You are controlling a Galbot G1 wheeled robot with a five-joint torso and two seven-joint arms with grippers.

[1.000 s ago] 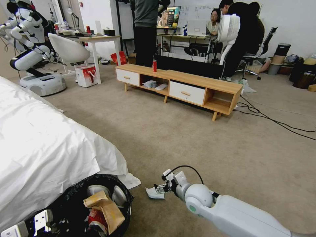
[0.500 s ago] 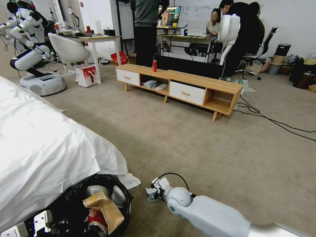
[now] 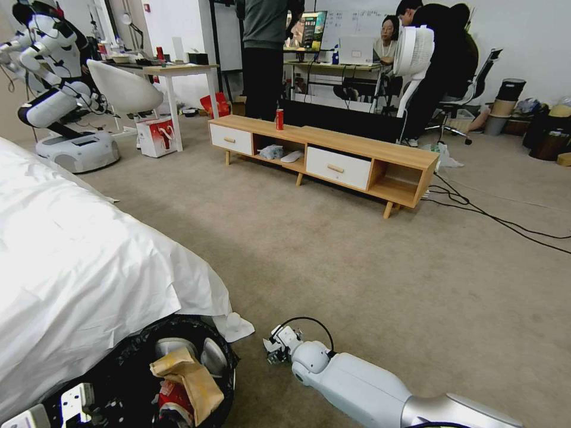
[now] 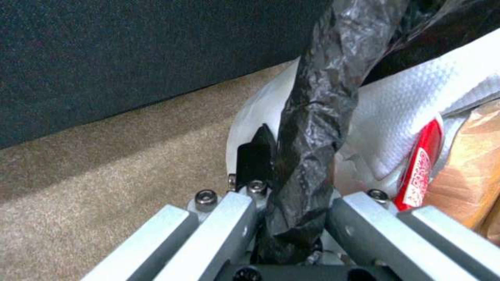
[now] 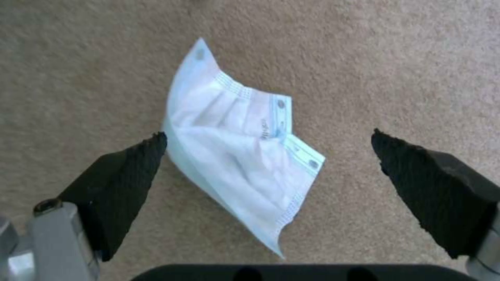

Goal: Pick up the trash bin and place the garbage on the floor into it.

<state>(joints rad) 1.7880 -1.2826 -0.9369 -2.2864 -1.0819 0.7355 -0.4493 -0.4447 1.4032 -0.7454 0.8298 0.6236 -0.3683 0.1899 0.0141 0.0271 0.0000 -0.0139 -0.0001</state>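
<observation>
The trash bin (image 3: 128, 356), lined with a crinkly black bag, stands at my lower left beside the bed. It holds tan cardboard (image 3: 190, 374), a red wrapper (image 4: 419, 168) and silvery-white bubble packaging. My left gripper (image 3: 71, 404) is shut on the bin's bag-covered rim (image 4: 312, 128). A pale blue-white pleated face mask (image 5: 240, 156), a piece of the garbage, lies flat on the carpet floor (image 3: 357, 267). My right gripper (image 5: 268, 136) hovers just above it, open, with a black pad (image 5: 125, 175) on either side. In the head view that gripper (image 3: 275, 351) points down, just right of the bin.
A bed under a white sheet (image 3: 89, 249) borders the bin on the left, with a white crumpled bit (image 3: 235, 326) at its corner. Farther off stand a low wooden bench (image 3: 333, 157) with a red can (image 3: 279, 119), black cables (image 3: 493, 220) and another robot (image 3: 59, 107).
My right arm has swung left and come lower, bringing its gripper down over the mask. The bin and my left gripper have not moved.
</observation>
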